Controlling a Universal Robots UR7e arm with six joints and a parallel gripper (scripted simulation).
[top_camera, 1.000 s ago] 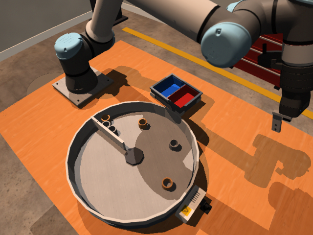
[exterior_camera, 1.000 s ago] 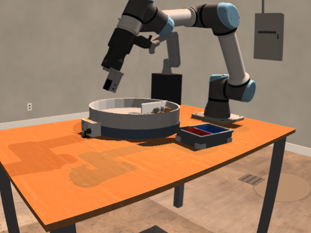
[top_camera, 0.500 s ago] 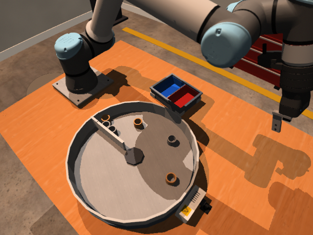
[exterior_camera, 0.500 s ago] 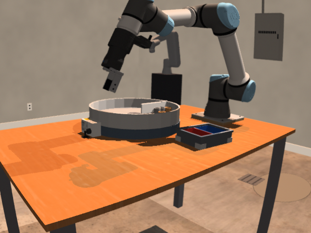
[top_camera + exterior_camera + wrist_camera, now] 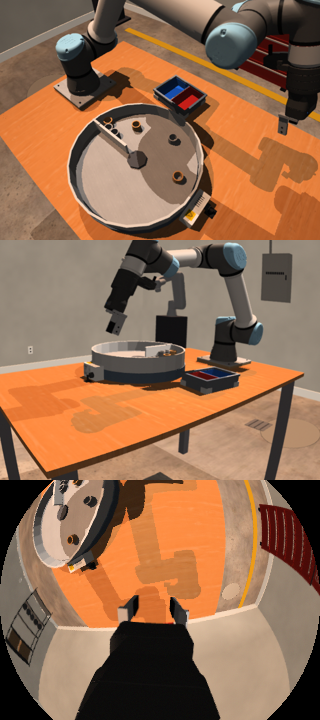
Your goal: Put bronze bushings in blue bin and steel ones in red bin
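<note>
Turntable: its round floor (image 5: 113,186) is sitting inside a pale-rimmed wall on the orange surface (image 5: 232,160)
Bronze bushings: one (image 5: 107,120) is resting by the divider's outer end, one (image 5: 136,124) is standing apart nearby, one (image 5: 177,176) is riding near the control box
Steel bushings: two (image 5: 108,126) (image 5: 114,132) are clustering along the divider, one (image 5: 172,138) is standing apart
Divider (image 5: 112,135): is running from wall towards dark hub (image 5: 137,159)
Blue bin (image 5: 174,90): is adjoining the red bin (image 5: 189,100)
End effector (image 5: 282,125): is hanging well apart from the turntable
</note>
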